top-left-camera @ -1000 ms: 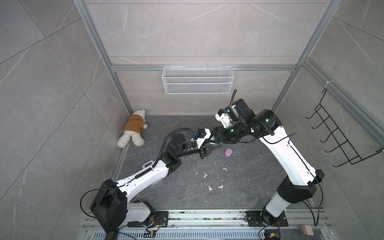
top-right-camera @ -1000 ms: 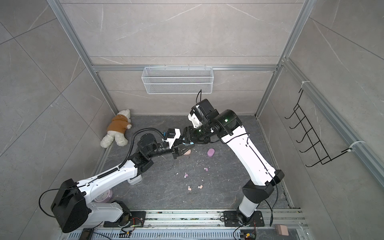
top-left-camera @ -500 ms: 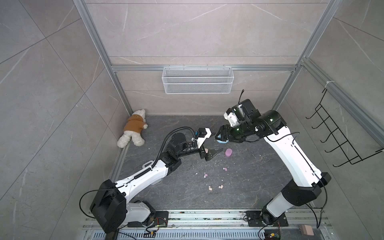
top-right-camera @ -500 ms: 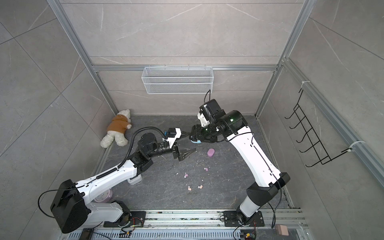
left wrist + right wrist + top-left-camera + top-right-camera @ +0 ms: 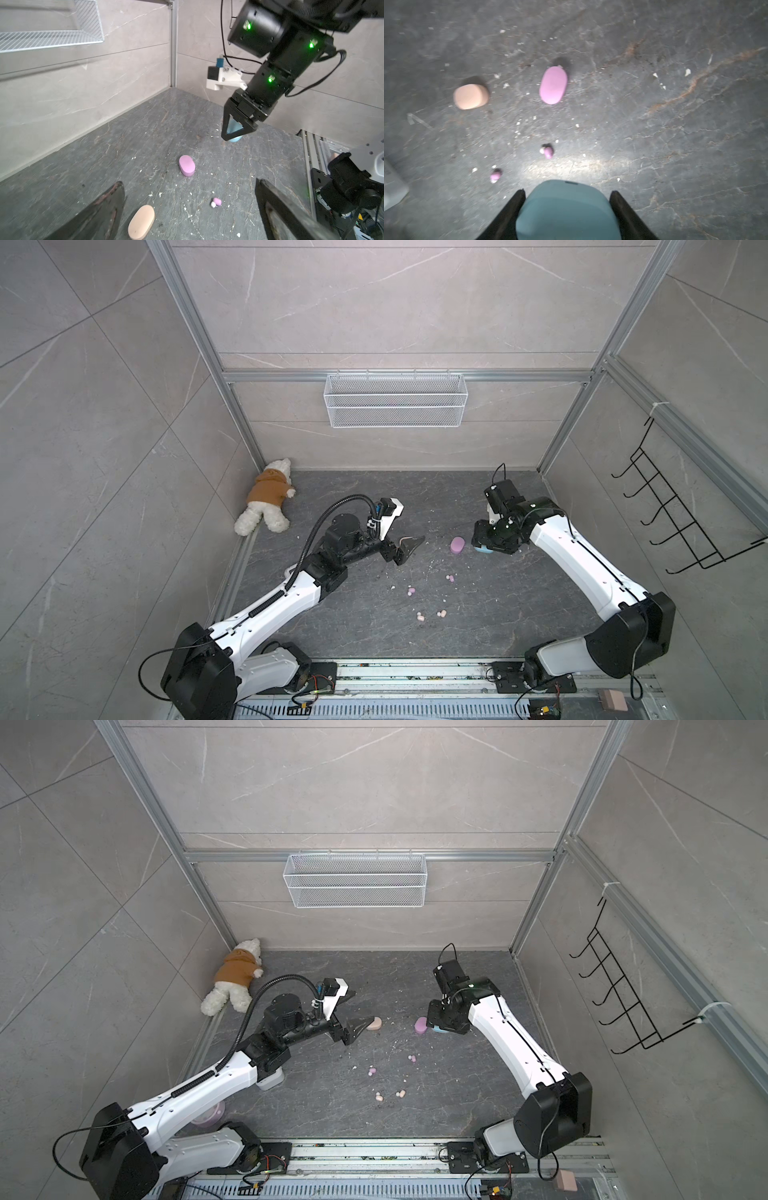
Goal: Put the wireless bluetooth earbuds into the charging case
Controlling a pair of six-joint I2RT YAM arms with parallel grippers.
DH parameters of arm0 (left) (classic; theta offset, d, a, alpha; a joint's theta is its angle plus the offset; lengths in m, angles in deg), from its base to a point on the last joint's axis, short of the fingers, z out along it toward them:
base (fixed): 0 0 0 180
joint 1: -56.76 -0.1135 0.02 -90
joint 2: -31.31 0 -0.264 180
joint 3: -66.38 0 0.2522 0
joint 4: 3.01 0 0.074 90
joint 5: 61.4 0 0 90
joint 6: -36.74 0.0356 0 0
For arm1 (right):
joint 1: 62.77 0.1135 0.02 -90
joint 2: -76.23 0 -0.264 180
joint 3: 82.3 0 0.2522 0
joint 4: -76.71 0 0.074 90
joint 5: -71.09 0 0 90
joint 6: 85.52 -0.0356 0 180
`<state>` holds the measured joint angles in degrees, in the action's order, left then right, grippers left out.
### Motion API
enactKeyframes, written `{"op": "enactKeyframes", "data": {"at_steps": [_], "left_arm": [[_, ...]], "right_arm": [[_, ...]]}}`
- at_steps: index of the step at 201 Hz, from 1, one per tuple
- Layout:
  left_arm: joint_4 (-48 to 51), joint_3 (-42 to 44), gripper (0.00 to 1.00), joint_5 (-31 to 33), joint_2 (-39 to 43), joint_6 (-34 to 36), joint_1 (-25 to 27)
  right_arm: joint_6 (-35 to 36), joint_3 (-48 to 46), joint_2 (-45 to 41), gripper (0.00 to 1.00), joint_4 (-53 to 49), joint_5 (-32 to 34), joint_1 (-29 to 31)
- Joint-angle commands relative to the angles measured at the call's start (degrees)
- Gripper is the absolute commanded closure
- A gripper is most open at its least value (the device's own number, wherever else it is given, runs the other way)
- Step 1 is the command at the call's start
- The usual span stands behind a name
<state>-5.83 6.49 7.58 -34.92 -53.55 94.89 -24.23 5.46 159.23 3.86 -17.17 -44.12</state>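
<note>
My right gripper [image 5: 567,192] is shut on a light blue charging case [image 5: 566,209], held low over the dark floor at the right; both top views show that case [image 5: 484,549] under the gripper. A pink case [image 5: 457,545] lies closed just left of it. The peach case [image 5: 374,1023] lies closed beside my left gripper [image 5: 359,1029], which hangs open and empty. Two lilac-pink earbuds [image 5: 450,578] [image 5: 410,591] and two peach earbuds [image 5: 421,617] [image 5: 441,614] lie loose on the floor nearer the front. One pink earbud [image 5: 216,202] shows between the left fingers.
A teddy bear [image 5: 266,502] lies in the back left corner. On the back wall hangs a white wire basket [image 5: 392,400], and on the right wall a black hook rack [image 5: 681,514]. White specks of debris [image 5: 386,572] dot the floor. Both arm bases stand on the front rail [image 5: 415,672].
The two grippers, close together mid-floor a second ago, have parted. My left gripper has opened and drawn back slightly. The right arm has carried the blue case right and lower.
</note>
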Motion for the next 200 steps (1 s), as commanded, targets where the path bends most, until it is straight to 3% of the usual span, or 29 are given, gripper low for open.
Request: {"op": "enactKeyframes", "data": {"at_steps": [1,52,106,143,168,200], "left_arm": [[2.5,0.0,0.00,2.1,3.5,-1.5,-1.0],[4.7,0.8,0.00,2.8,5.2,-1.4,-1.6],[3.7,0.4,0.00,2.6,4.2,-0.9,-1.7],[3.9,0.3,0.00,2.7,4.2,-0.5,-1.7],[3.7,0.4,0.00,2.6,4.0,-0.6,-1.7],[3.8,0.5,0.00,2.7,4.5,-0.6,-1.7]], "right_arm": [[0.1,-5.4,-0.7,0.43,9.2,5.1,-1.7],[1.0,-14.0,5.7,0.43,19.7,8.1,-6.9],[0.8,-16.1,13.7,0.42,26.1,7.3,-9.2],[-0.2,-17.8,14.6,0.41,27.6,6.6,-9.6],[-0.4,-18.8,15.8,0.36,28.1,5.3,-9.8],[-0.2,-19.4,13.9,0.21,27.0,5.3,-9.8]]}}
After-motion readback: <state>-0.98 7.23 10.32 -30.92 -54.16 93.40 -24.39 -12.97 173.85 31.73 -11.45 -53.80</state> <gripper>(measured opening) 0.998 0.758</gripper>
